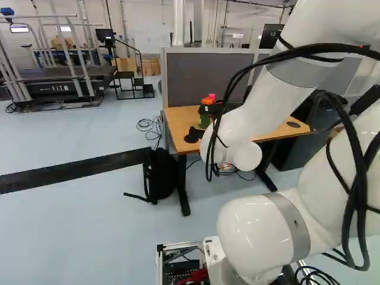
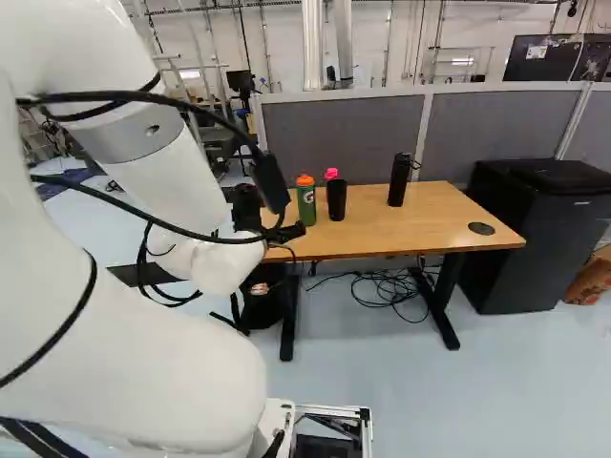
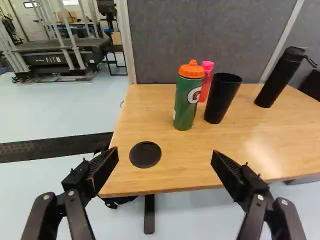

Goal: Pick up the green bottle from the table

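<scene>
In the right base view my gripper (image 2: pixel 289 232) is a dark shape at the arm's end, partly hidden by the arm, near the table's left end. The wrist view shows the gripper (image 3: pixel 165 154) open, nothing between its two black fingers. Ahead of them the green bottle (image 3: pixel 185 107) with an orange cap stands upright on the wooden table (image 3: pixel 175 175), apart from both fingers and nearer the right-hand one. That same green bottle (image 2: pixel 306 205) is beside the black cup in the right base view.
Just beside the bottle are a black tumbler (image 3: pixel 222 97) and a pink bottle (image 3: pixel 206 80). A tall black flask (image 3: pixel 280 77) stands farther along. Grey partitions (image 2: pixel 334 138) rise behind the table. A black bin (image 2: pixel 544 239) is at its far side; a black backpack (image 1: pixel 160 175) lies by the table leg.
</scene>
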